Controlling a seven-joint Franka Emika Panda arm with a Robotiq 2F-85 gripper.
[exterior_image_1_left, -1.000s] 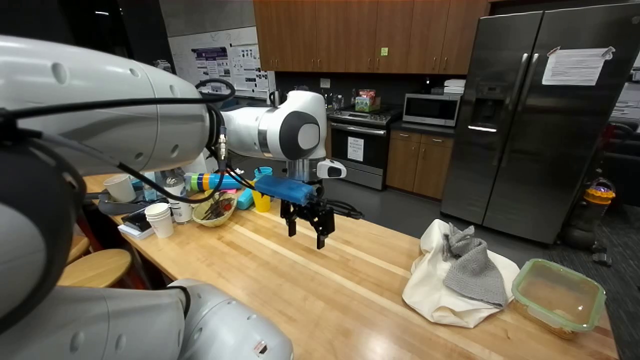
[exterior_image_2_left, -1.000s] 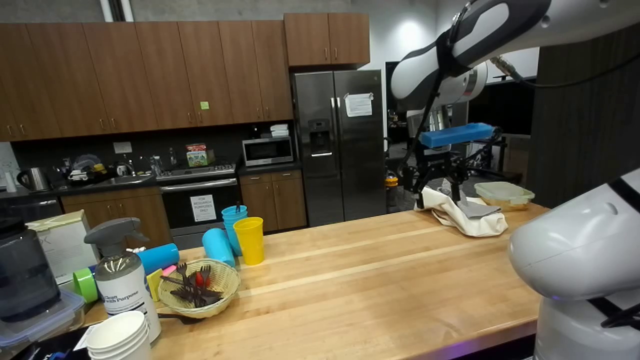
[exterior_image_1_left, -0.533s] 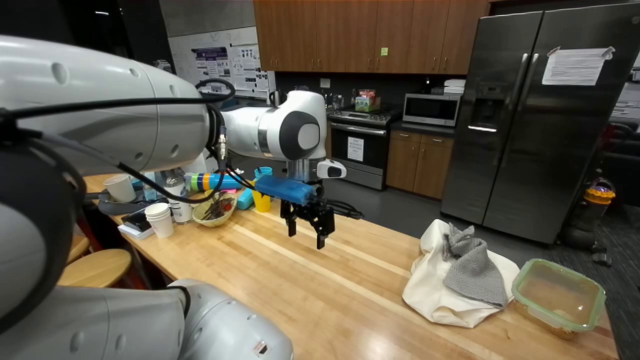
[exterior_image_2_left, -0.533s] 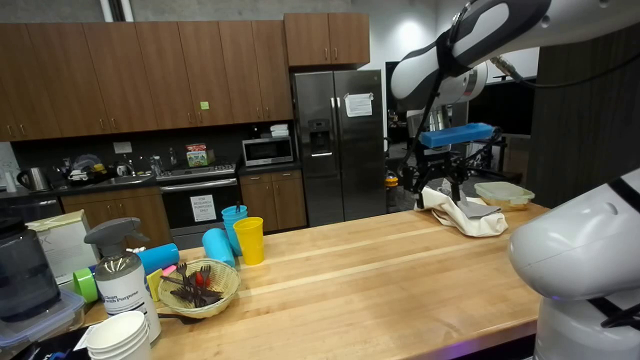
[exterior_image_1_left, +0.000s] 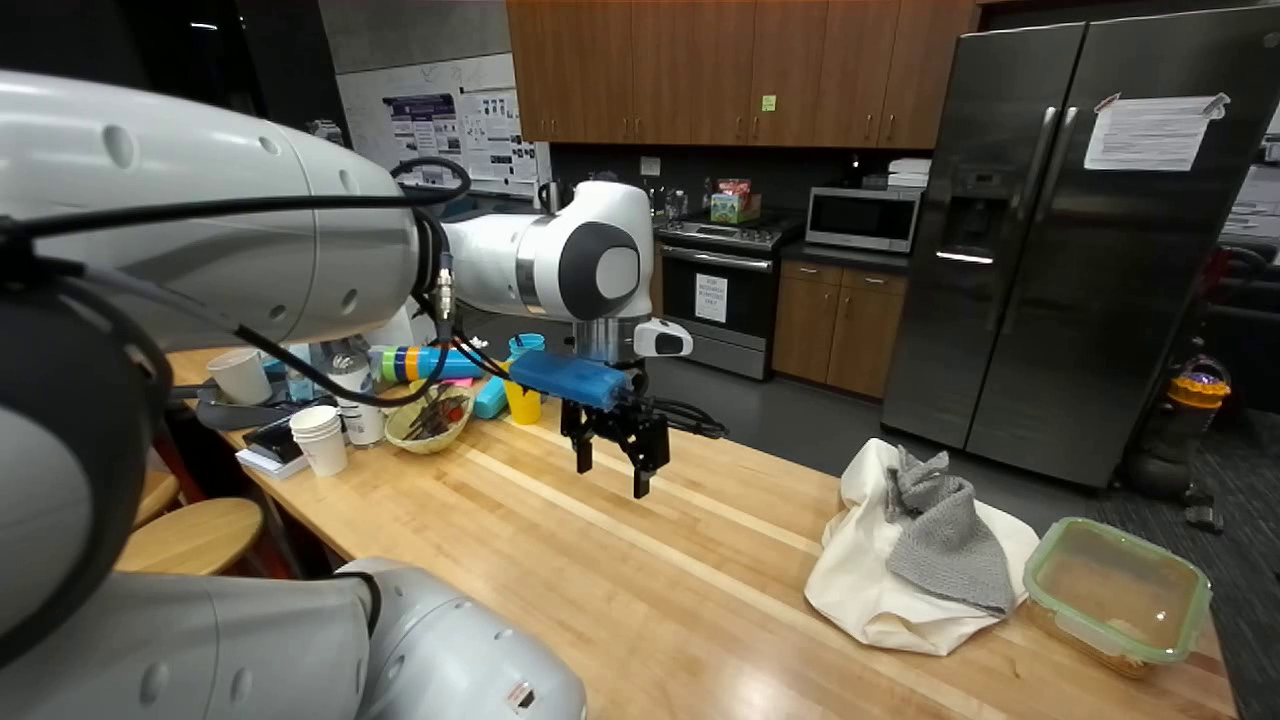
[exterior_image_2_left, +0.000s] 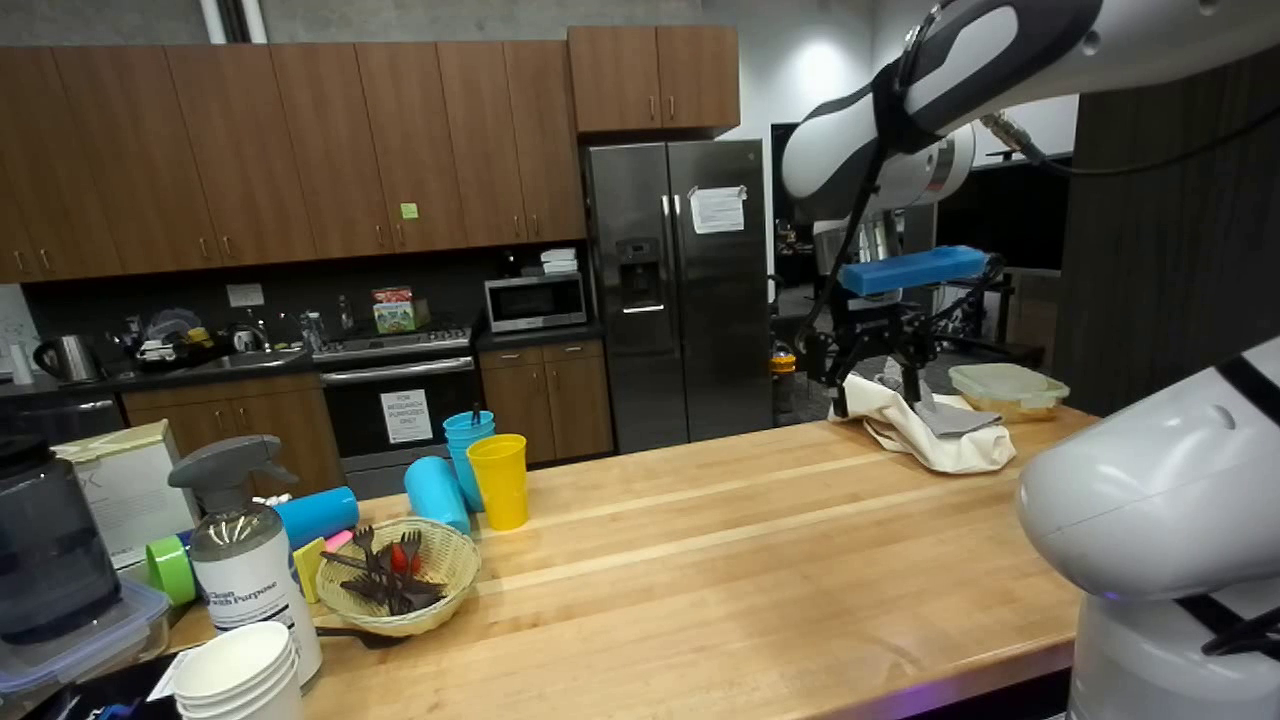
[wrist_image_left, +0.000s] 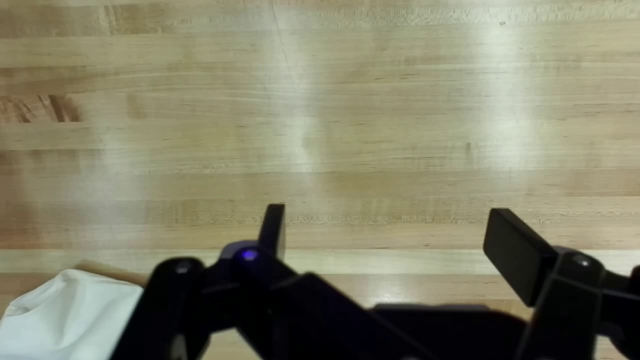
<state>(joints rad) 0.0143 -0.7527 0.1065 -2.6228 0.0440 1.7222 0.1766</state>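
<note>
Crumpled cream cloth (wrist_image_left: 70, 320) lies lower left in the wrist view; black hand (wrist_image_left: 392, 241) hovers wide-spread and empty over pale wooden bench (wrist_image_left: 375, 125). Looks pre-grasp, any grab calling for sideways travel, then lowering.

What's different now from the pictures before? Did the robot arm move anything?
Nothing visibly changed. The gripper hangs open above the table, holding nothing, just like before. The gray cloth still lies on the cream cloth, and the box stays beside them.
</note>
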